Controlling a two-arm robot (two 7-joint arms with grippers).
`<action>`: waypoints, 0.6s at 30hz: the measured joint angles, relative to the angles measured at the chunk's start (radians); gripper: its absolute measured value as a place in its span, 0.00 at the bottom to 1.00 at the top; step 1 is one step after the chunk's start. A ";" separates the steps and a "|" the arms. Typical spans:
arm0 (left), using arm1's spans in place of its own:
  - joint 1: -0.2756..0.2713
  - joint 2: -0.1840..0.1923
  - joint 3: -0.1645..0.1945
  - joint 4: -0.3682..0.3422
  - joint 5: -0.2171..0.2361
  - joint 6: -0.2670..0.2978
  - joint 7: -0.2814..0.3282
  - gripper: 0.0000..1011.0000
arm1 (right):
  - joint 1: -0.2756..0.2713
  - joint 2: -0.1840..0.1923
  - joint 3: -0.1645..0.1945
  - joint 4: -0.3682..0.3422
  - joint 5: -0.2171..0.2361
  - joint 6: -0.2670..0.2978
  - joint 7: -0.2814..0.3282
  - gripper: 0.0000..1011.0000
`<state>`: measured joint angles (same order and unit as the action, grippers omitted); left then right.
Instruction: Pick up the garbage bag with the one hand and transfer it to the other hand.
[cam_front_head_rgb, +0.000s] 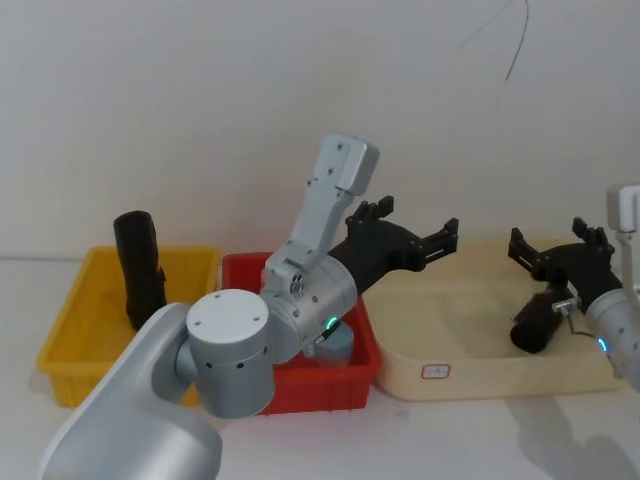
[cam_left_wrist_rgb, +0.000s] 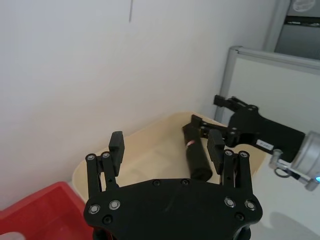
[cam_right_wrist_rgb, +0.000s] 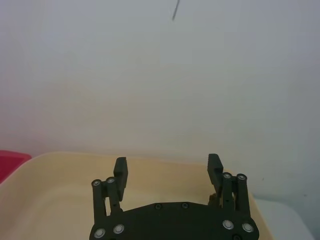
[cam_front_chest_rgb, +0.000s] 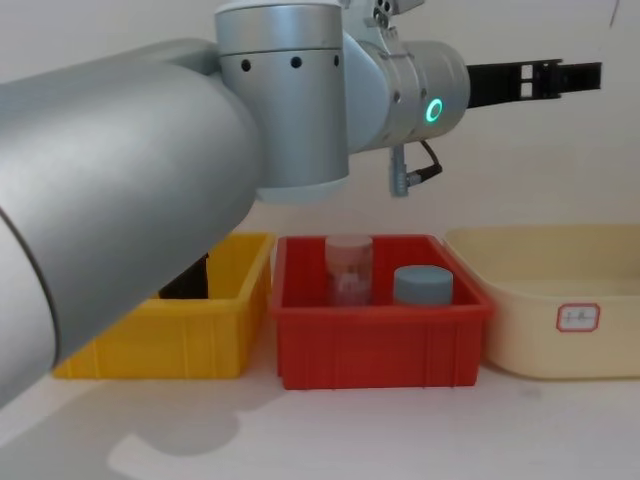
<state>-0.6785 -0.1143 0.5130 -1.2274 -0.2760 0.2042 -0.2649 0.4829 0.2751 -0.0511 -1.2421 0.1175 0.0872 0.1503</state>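
Plainly the garbage bag (cam_front_head_rgb: 533, 326) lies on its side in the beige tray (cam_front_head_rgb: 470, 385), just below the right gripper (cam_front_head_rgb: 547, 234), whose fingers are spread with nothing between them. The left gripper (cam_front_head_rgb: 415, 220), likewise spread and empty, hangs high near the tray's left end, well apart from the roll, so the right arm is much the nearer. The roll's long axis slants from near-left to far-right, so I judge a grasp should close across that line

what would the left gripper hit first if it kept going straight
Probably nothing near: the left gripper points over the cream tray toward the white wall. The garbage bag and right gripper look off-line, though depth is unclear.
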 joint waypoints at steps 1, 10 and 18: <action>0.003 0.000 -0.001 -0.002 0.001 -0.002 0.003 0.99 | -0.002 0.002 0.000 -0.006 -0.002 -0.001 0.001 0.95; 0.038 0.006 -0.022 -0.035 0.027 -0.028 0.072 0.99 | -0.027 0.004 -0.014 -0.097 -0.013 -0.023 0.029 0.99; 0.076 0.011 -0.041 -0.072 0.064 -0.048 0.150 0.99 | -0.056 -0.005 -0.039 -0.189 -0.006 -0.033 0.065 0.99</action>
<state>-0.6023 -0.1034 0.4715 -1.2993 -0.2116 0.1558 -0.1151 0.4273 0.2697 -0.0902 -1.4307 0.1111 0.0540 0.2151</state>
